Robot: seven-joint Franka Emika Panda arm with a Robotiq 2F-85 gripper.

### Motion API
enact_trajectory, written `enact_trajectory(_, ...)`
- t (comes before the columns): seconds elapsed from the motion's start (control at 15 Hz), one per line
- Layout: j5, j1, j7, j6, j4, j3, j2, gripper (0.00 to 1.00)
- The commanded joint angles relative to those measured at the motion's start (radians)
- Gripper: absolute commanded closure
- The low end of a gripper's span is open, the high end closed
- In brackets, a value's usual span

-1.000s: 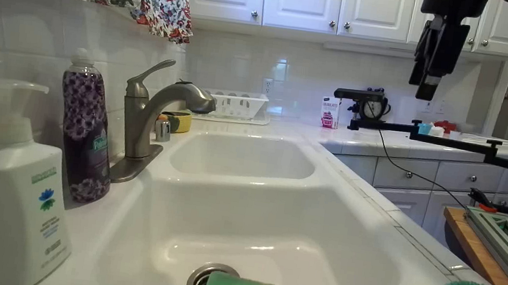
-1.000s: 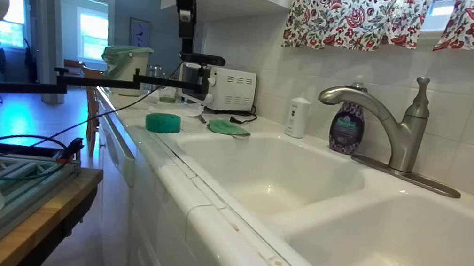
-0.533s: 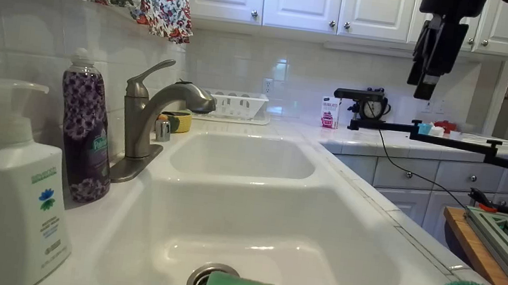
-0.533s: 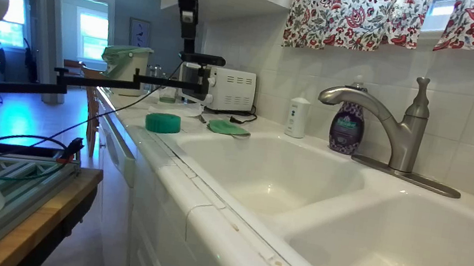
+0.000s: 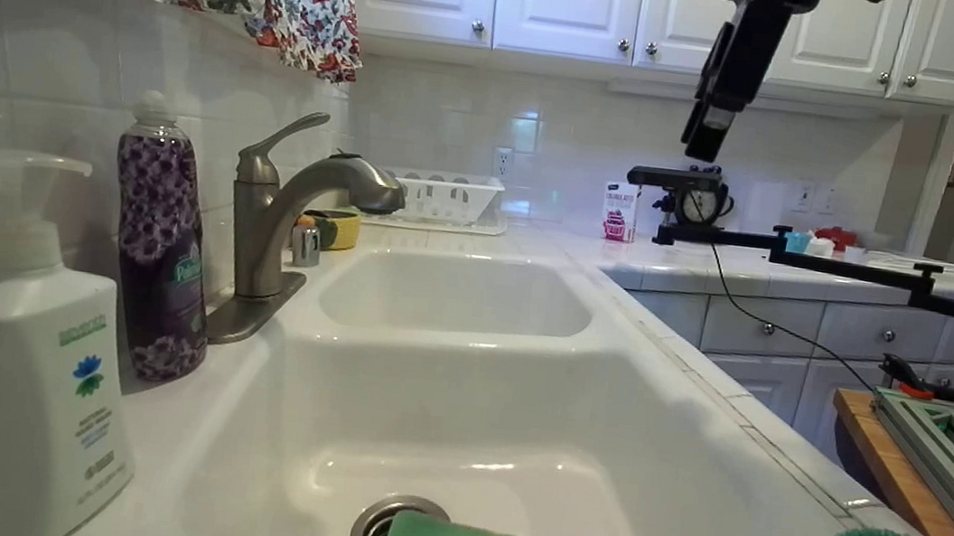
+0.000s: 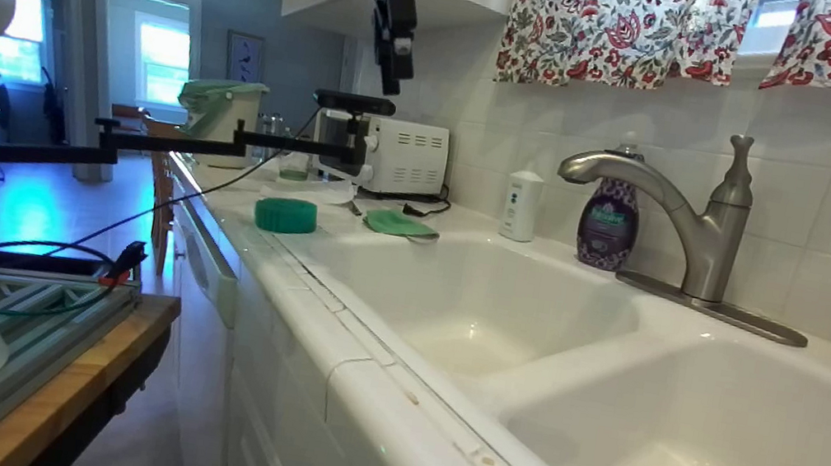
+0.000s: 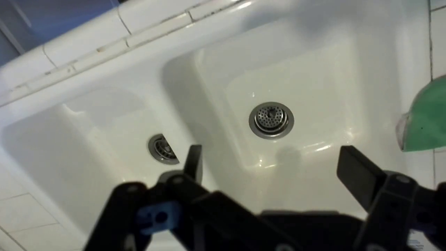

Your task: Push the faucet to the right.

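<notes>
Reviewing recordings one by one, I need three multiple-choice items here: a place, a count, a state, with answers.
1. Where is the purple bottle?
A) Between the soap dispenser and the faucet
B) In the dish rack
C) Inside a basin

2. How many drains show in the wrist view?
A) One
B) Three
C) Two

3. How is the tool?
A) Shut on the faucet
B) Open and empty
C) Shut and empty

1 A: both exterior views show it there.
2 C: two separate ones show.
3 B: its fingers stand apart, nothing between.
</notes>
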Motion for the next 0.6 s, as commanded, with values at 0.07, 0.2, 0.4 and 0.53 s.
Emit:
enact_trajectory(0.07,-0.057,0.010,0.009,0.024,0.162,-0.004,0.181,0.00)
enact_trajectory(0.2,-0.089,0.011,0.014,0.031,0.250,-0.003,0.260,0.00)
enact_trajectory(0.4,-0.153,0.019,0.018,0.044,0.387,-0.005,0.382,0.00)
enact_trajectory(0.53,-0.193,0.034,0.017,0.049,0.473,-0.012,0.459,0.00)
